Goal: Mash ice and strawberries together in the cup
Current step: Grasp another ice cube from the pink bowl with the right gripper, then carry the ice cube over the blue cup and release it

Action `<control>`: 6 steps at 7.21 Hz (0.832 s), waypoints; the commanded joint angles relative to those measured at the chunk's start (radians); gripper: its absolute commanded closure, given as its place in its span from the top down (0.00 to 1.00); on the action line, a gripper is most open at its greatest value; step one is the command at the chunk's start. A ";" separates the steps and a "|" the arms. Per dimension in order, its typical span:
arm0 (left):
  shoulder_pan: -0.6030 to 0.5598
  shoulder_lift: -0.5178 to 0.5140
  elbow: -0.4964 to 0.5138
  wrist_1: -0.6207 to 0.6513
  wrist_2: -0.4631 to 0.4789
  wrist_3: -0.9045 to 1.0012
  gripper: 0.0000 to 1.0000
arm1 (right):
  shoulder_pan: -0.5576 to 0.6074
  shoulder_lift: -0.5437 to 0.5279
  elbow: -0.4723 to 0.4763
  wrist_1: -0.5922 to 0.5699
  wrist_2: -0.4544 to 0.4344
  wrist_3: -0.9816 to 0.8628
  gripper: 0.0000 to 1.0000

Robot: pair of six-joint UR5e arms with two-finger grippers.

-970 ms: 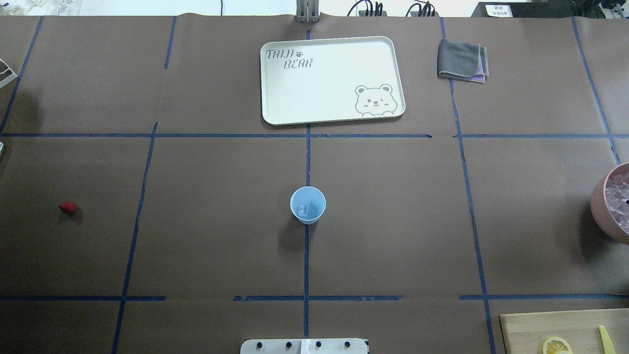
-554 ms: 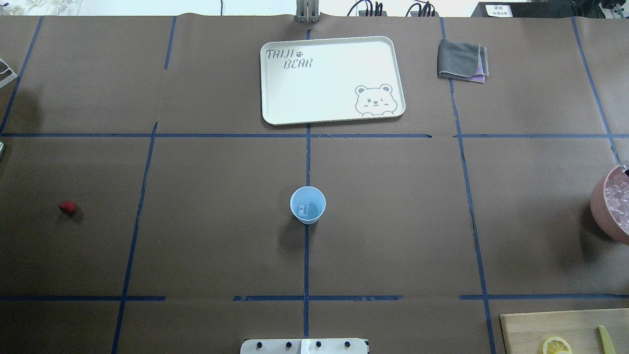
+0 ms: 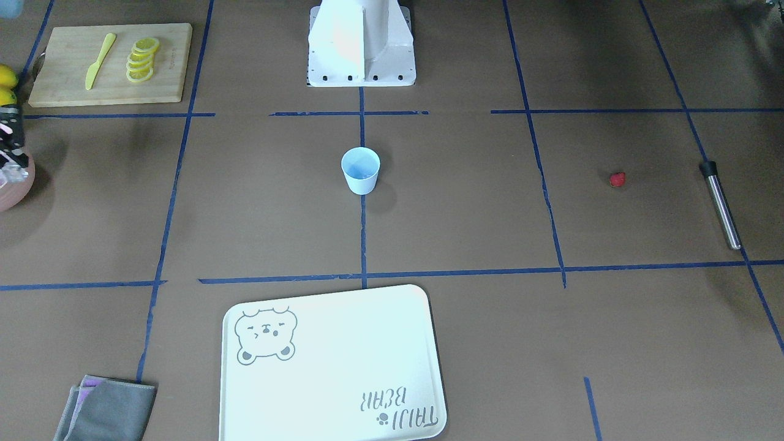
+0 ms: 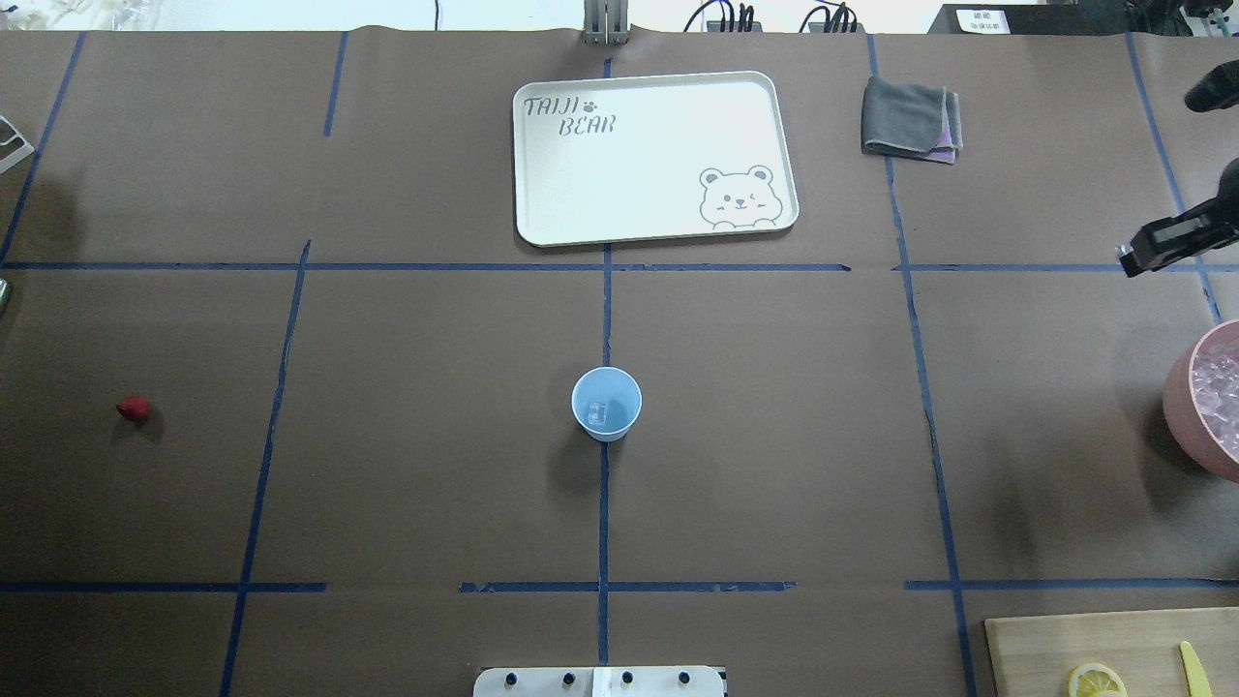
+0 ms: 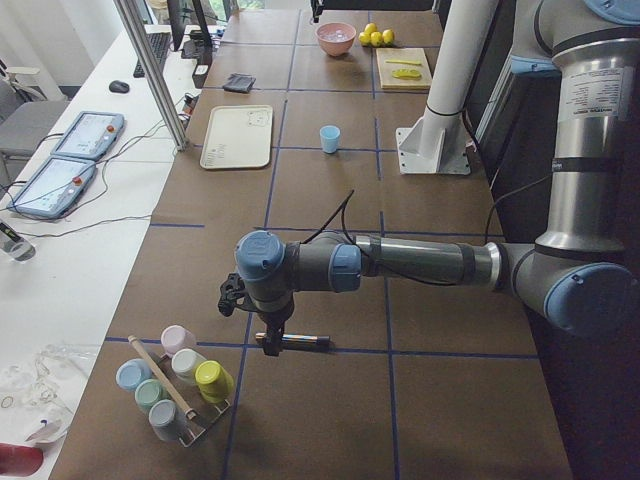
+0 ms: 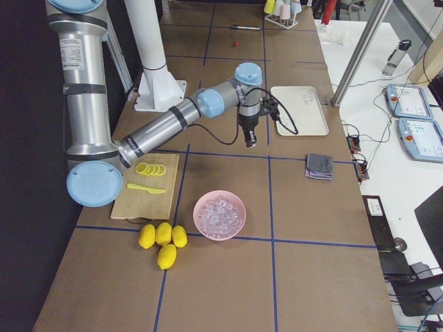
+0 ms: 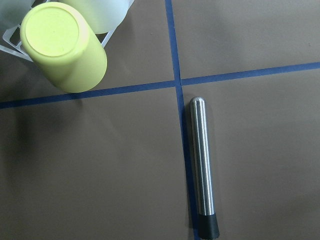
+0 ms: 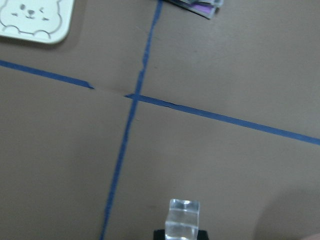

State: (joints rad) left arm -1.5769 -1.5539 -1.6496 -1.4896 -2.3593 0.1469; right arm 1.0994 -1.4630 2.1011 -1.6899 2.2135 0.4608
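Note:
The light-blue cup stands upright at the table's middle with one ice cube inside. My right gripper hangs at the far right, above and beyond the pink bowl, shut on a clear ice cube. The strawberry lies alone on the paper at the far left. My left gripper hovers over a steel muddler on the left part of the table. Its fingers do not show in the left wrist view, so I cannot tell whether it is open or shut.
A pink bowl full of ice sits at the right edge. The white bear tray and a folded grey cloth lie at the back. A cutting board holds lemon slices and a yellow knife. Coloured cups stand on a rack near the muddler.
My right gripper has risen out of the pink bowl with an ice cube and come into the overhead view behind the bowl. The cup and the strawberry have not moved.

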 commanded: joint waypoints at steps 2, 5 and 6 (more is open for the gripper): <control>0.000 0.000 0.001 0.000 0.000 -0.001 1.00 | -0.287 0.344 -0.030 -0.219 -0.137 0.351 0.00; 0.000 -0.005 -0.001 -0.001 0.000 -0.001 1.00 | -0.507 0.622 -0.226 -0.238 -0.282 0.664 0.00; -0.002 -0.006 -0.001 -0.001 0.000 -0.001 1.00 | -0.550 0.698 -0.306 -0.232 -0.310 0.727 0.00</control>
State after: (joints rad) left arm -1.5773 -1.5579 -1.6505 -1.4910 -2.3597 0.1461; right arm 0.6198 -0.8690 1.8936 -1.9250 1.9537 1.0920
